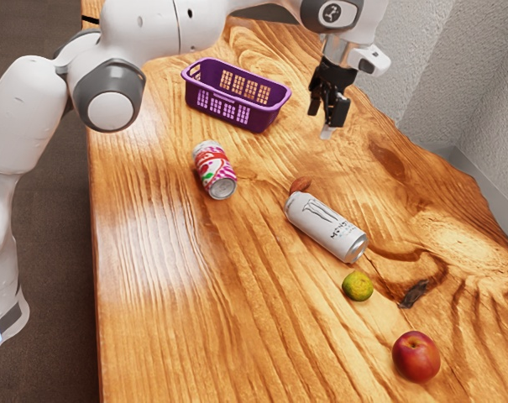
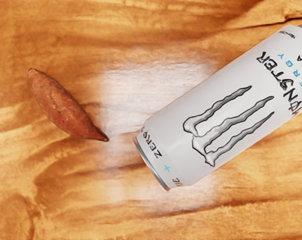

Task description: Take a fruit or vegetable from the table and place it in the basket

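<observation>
A robot's claw [image 1: 321,122], fingers apart and empty, hangs over a wooden table [image 1: 161,319] in an apparent approach. The likely pick, a sweet potato [image 2: 63,107], lies just beside a white can [image 2: 220,115]; next comes aligning and lowering around it, avoiding the can, before delivery to the purple basket [image 1: 269,116].

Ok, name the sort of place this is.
Probably a simulated room set up for robot practice: a bare wooden table, a mounted white arm, and scattered groceries such as an apple.

White arm [image 1: 157,29] (grey-ringed joints [image 1: 109,111])
</observation>
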{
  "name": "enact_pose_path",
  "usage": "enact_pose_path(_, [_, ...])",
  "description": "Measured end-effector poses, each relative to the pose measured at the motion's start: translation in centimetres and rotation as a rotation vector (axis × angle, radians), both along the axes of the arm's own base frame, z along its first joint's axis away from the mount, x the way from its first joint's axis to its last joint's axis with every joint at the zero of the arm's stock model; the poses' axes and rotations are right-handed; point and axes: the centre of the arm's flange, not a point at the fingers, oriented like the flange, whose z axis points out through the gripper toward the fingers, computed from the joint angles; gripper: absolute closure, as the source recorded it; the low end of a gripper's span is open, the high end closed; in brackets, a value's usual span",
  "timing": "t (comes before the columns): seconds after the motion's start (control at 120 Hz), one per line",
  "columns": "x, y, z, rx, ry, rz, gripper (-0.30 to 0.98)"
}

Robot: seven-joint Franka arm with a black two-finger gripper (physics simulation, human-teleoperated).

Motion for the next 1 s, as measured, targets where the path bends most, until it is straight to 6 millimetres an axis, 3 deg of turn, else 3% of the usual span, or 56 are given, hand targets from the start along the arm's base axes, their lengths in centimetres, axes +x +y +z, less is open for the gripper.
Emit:
enact_pose_path(0.283, [0.0, 0.2, -0.3, -0.002, 0.007, 0.013, 0.0])
enact_pose_path(0.333, [-0.8, -0.3, 1.6, -0.002, -0.022, 0.006, 0.0])
enact_pose_path(0.417, [-1.5, -2.8, 3.2, -0.012, -0.048, -0.038, 0.0])
enact_pose_path(0.5, [-0.5, -5.4, 1.6, -0.033, -0.036, -0.088, 0.0])
enact_pose_path(0.55, [0.5, -8.1, -0.2, -0.054, -0.02, -0.138, 0.0])
enact_pose_path(0.642, [2.1, -15.0, -3.9, -0.073, -0.001, -0.242, 0.0])
enact_pose_path(0.742, [1.7, -20.8, -4.7, -0.046, -0.023, -0.328, 0.0])
enact_pose_path(1.0, [0.6, -26.3, -4.5, -0.01, -0.064, -0.409, 0.0])
